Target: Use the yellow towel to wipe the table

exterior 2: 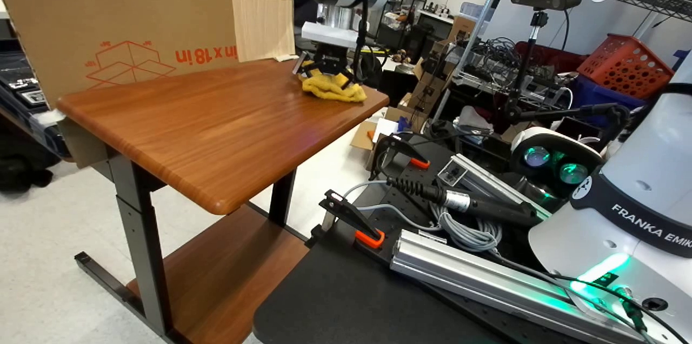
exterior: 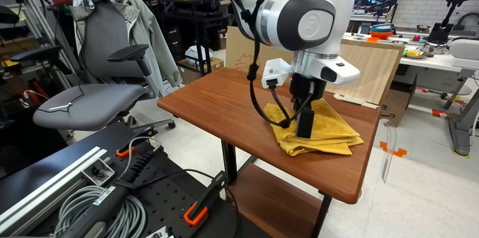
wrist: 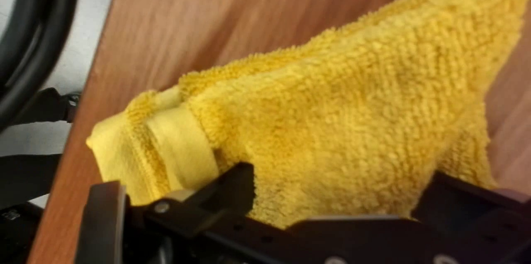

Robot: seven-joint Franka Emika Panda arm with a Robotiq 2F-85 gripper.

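Note:
The yellow towel (exterior: 331,125) lies folded in a loose pile on the brown wooden table (exterior: 228,99), near one end. It also shows in an exterior view (exterior 2: 336,91) as a small heap close to the table's edge. My gripper (exterior: 305,127) points down over the towel with its fingers low at the cloth. In the wrist view the black fingers (wrist: 344,185) stand wide apart, with towel (wrist: 344,106) below and between them. The gripper looks open. Whether the fingertips touch the towel or the table is hidden by the cloth.
Cardboard with a wood-patterned panel (exterior: 368,69) stands along the table's far side. A grey office chair (exterior: 89,103) is near one table end. A black bench (exterior 2: 335,290) with clamps, cable and an aluminium rail stands beside the robot base (exterior 2: 611,225). The table's edge (wrist: 89,89) is close to the towel.

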